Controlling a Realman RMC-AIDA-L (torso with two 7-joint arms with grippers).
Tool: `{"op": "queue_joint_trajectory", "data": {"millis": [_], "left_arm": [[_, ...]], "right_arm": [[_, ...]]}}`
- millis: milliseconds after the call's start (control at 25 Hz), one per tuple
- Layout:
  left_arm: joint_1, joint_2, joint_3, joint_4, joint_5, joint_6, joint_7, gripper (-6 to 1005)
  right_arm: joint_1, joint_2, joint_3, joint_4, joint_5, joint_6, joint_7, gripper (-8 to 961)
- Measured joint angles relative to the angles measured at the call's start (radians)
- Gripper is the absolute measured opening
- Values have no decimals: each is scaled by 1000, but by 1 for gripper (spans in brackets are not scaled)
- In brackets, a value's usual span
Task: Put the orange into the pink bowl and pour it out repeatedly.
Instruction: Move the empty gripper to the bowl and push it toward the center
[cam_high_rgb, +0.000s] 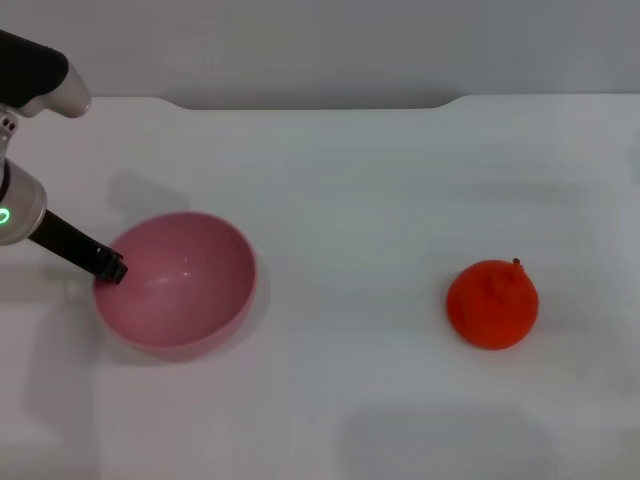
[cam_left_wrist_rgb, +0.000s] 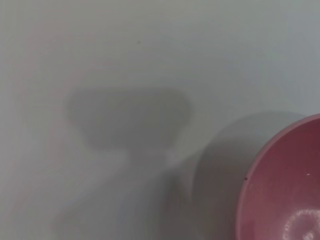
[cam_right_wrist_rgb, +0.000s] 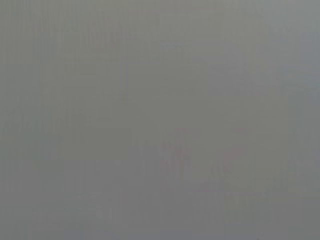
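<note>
Head view first: bowl (cam_high_rgb: 177, 283) sat on the white table (cam_high_rgb: 360, 190) toward the robot's left, upright, its glossy inside facing up, and it held nothing. Left gripper (cam_high_rgb: 110, 268) reached in from the left edge, a dark finger tip lying on the bowl's left rim; only that one finger showed, so whether the claw was clamped on the rim or merely touching it could not be told. Much of the left arm was cut off by the frame. Orange (cam_high_rgb: 492, 304) rested on the table well apart from the bowl, on the right, its stem up.

Left wrist view showed only an arc of the bowl (cam_left_wrist_rgb: 280, 185), cut off at the corner, and a blurred shadow on the table (cam_left_wrist_rgb: 150, 45).

Right wrist view was a plain grey blur; the right gripper appeared nowhere.
</note>
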Motion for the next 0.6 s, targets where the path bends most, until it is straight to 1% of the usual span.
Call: {"op": "queue_joint_trajectory", "data": {"millis": [160,320,480,520,560,600], "left_arm": [[-1,0,13,0,0,0,0,226],[-2,1,14,0,-1,1,-1,84],[-8,1,8,3,-2,6,-1,71],[-8,1,8,3,-2,6,-1,67],[-18,1,6,10,-4,18,1,64],[-20,1,6,11,-5,22,3,61]], "right_arm": [[0,0,0,0,0,0,0,649],[-2,0,0,0,0,0,0,649],[-4,0,0,0,0,-3,23,649],[-5,0,0,-2,0,-4,49,649],[-15,-4,-11,-22,-10,-6,153,649],[-15,-4,-11,-22,-10,-6,153,649]]}}
